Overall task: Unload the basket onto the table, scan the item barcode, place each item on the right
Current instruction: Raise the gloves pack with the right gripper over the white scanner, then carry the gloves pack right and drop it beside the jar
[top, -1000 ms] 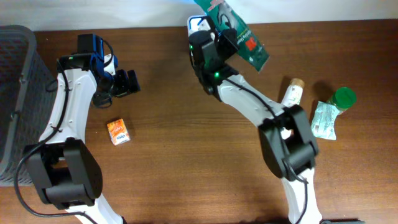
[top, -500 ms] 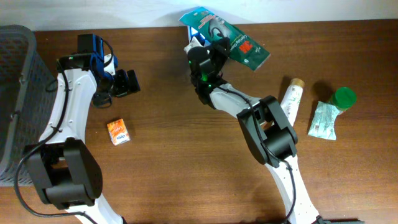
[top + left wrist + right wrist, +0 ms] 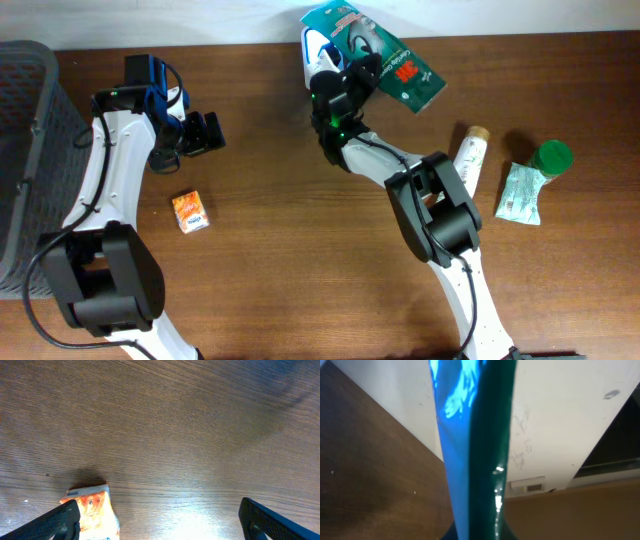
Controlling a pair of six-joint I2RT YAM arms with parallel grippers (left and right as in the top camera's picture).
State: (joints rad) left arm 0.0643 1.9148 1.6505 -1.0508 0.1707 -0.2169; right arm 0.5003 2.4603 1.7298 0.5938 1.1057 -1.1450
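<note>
At the far left edge stands a dark grey mesh basket (image 3: 25, 150). The left gripper (image 3: 205, 133) hangs over bare desk (image 3: 300, 290) with its jaws spread wide and empty, a small orange carton (image 3: 189, 212) lying just below it. At centre, the right gripper (image 3: 350, 72) is pressed together on a flat green retail package (image 3: 390, 62), holding it raised at the desk's back edge. The wrist camera sees it edge-on. Well right lie a cream tube (image 3: 468, 160), a pale green packet (image 3: 520, 192) and a green-capped bottle (image 3: 551, 157). The package looks mid-presentation. A white scanner stands partly hidden behind it, so next its barcode face likely needs turning toward the reader.
</note>
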